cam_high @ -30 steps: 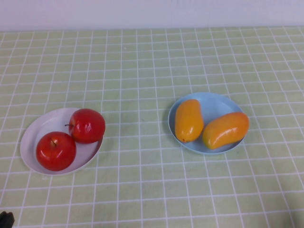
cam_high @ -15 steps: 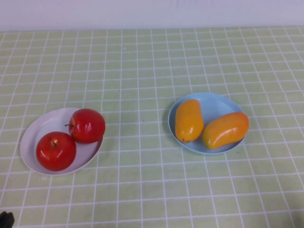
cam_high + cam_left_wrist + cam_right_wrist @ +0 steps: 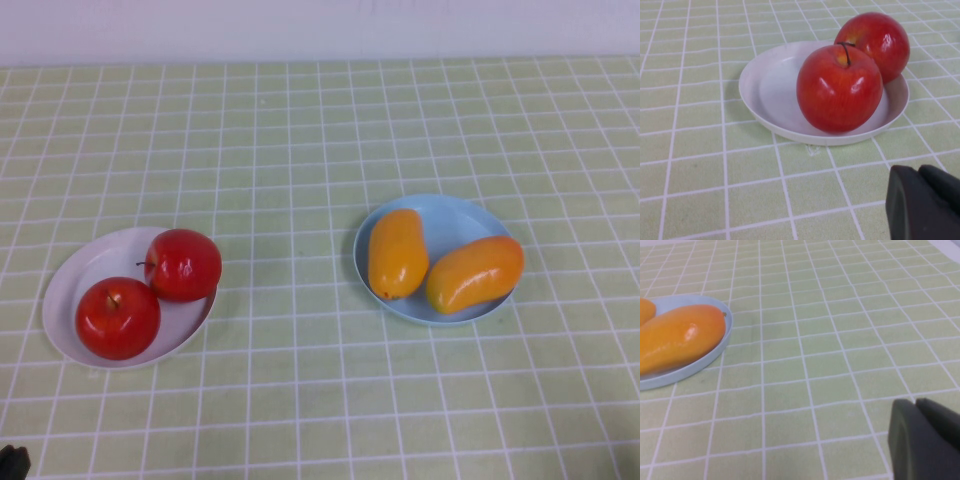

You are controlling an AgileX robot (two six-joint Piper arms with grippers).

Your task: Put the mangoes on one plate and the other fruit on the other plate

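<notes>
Two red apples sit together on the white plate at the left. Two orange-yellow mangoes lie side by side on the light blue plate right of centre. In the left wrist view my left gripper is shut and empty, low over the cloth, a short way back from the white plate and its apples. In the right wrist view my right gripper is shut and empty, well off to the side of the blue plate and a mango.
A pale green checked cloth covers the whole table. A white wall runs along the far edge. A dark bit of the left arm shows at the near left corner.
</notes>
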